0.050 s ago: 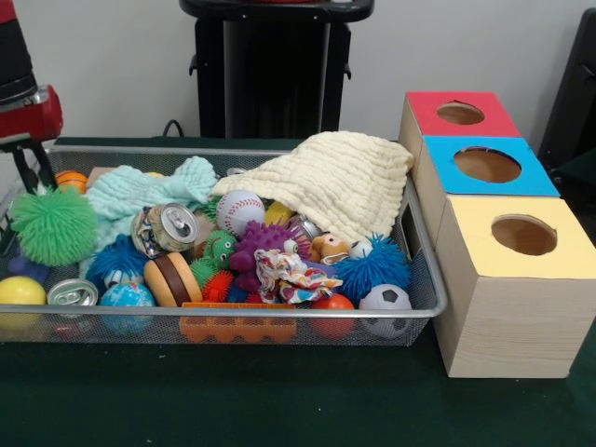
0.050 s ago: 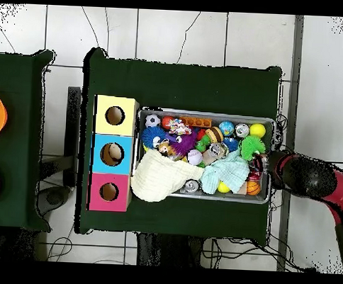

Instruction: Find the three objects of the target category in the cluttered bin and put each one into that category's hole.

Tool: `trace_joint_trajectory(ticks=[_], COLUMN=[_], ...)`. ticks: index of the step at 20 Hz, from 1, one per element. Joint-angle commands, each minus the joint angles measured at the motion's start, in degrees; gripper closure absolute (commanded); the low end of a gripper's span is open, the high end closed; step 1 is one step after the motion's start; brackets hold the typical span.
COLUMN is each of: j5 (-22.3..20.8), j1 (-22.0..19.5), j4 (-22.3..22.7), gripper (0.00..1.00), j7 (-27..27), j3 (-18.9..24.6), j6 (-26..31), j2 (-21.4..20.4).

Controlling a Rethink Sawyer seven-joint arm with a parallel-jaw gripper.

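I saw the wire bin full of toys beside three boxes with red, blue and yellow tops. A cream cloth hung over the bin's edge. The arm stood at the other end. I could not tell how its claw was set. A baseball lay under the cloth's edge.

1. A table covered in dark green cloth
2. On it sits a wire mesh bin
3. Just beside the bin, touching it, stands a row of three wooden boxes
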Motion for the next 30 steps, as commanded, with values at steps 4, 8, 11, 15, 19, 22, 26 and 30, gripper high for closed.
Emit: trace_joint_trajectory(ticks=[4,8,11,15,19,22,26,30], j5=[-2.8,-2.0,-1.0,0.9,2.6,3.9,5.7,6.3], j1=[3.1,5.5,7.7,10.3,12.8,15.0,18.4,20.5], j4=[13.8,17.2,19.4,22.1,24.6,26.1,28.7,29.9], gripper=[1.00,1.00,1.00,1.00,1.00,1.00,1.00,1.00], j7=[7.0,11.2,13.6,15.8,17.6,19.0,21.1,21.9], j3=[-3.2,-5.8,-7.9,-10.6,-13.0,-14.8,-17.6,-20.0], j6=[-8.0,-11.1,-13.2,-15.5,-17.7,-18.9,-21.0,-24.1], j2=[-5.1,-7.4,-9.1,-10.9,-12.6,-13.9,-16.0,-16.8])
